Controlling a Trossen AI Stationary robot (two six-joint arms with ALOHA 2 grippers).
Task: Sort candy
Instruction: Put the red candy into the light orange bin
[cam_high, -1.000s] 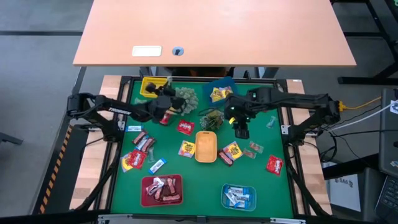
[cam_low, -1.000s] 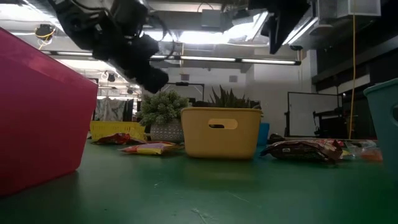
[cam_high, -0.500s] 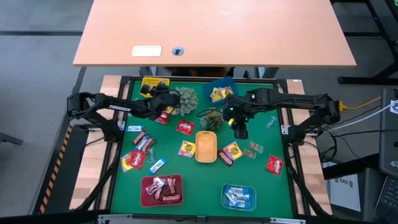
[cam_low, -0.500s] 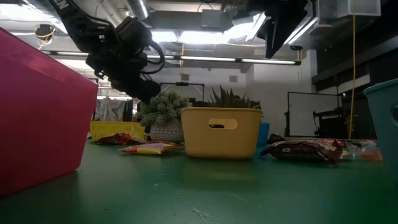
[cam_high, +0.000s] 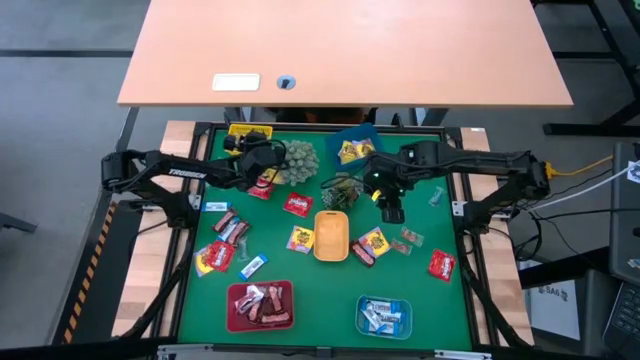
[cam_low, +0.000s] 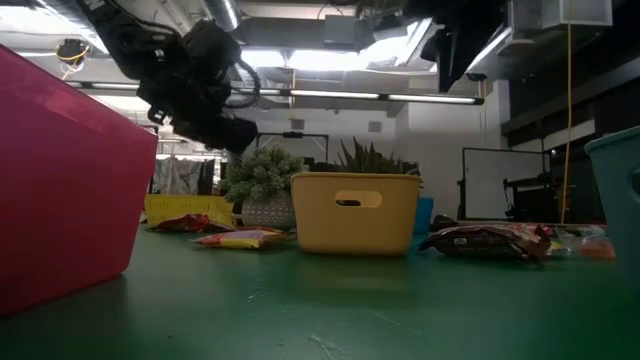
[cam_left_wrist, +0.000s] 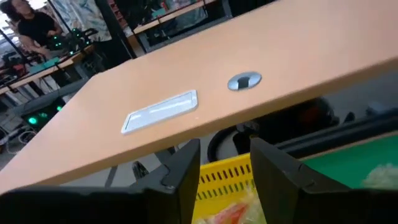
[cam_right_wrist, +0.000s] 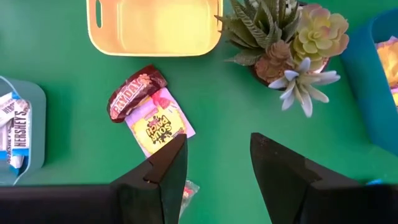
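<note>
Sorting was partly done — the red tray (cam_high: 261, 305) and pale blue tray (cam_high: 384, 316) held candy, yet many sweets (cam_high: 300, 239) lay loose on the green surface (cam_high: 310, 275). Left gripper (cam_high: 262, 158) and right gripper (cam_high: 392, 211) both hovered, fingers apart, empty.

Two dark jointed arms, white lettering showing along the left arm (cam_high: 185, 173), green light glowing on the right arm (cam_high: 375, 179), flat black fingers (cam_right_wrist: 283, 168).
</note>
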